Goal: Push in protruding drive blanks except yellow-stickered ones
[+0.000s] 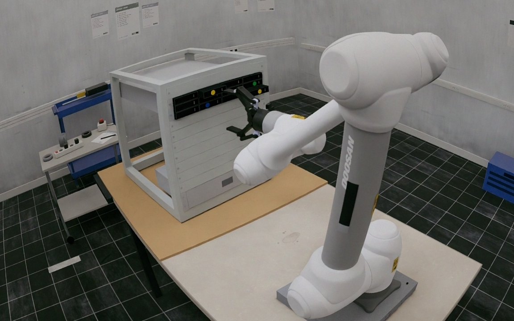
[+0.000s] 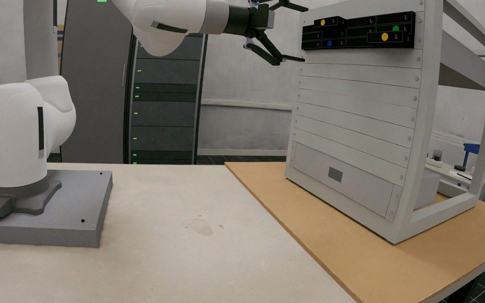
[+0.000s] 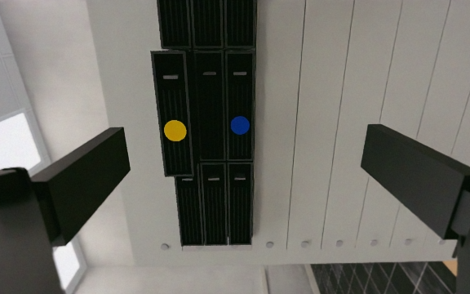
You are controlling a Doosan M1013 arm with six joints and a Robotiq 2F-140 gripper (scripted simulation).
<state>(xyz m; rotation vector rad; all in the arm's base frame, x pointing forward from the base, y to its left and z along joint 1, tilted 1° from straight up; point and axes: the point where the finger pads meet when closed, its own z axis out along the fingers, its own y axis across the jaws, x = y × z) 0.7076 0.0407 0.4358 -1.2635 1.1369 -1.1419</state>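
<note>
The white rack [image 1: 195, 131] stands on a tan board [image 1: 211, 208]. A block of black drive blanks [image 2: 357, 30] fills the top of its front. A blank with a yellow sticker [image 2: 322, 22] in the top row sticks out, also in the wrist view [image 3: 172, 114]. A second yellow-sticker blank [image 2: 384, 36] sticks out further right. A blue-sticker blank [image 3: 240, 106] and a green-sticker blank [image 2: 395, 28] look level with their neighbours. My gripper [image 3: 246, 147] [image 2: 297, 33] is open and empty. It hovers just in front of the blanks [image 1: 239, 113], one finger above and one below.
The arm's base [image 2: 41, 203] sits on the pale table. White blank panels [image 2: 353, 109] cover the rack front below the drives. A side table with small items [image 1: 79, 143], a blue shelf [image 1: 83, 103] and a blue crate [image 1: 510, 177] stand further off. A dark server cabinet [image 2: 161, 90] stands behind.
</note>
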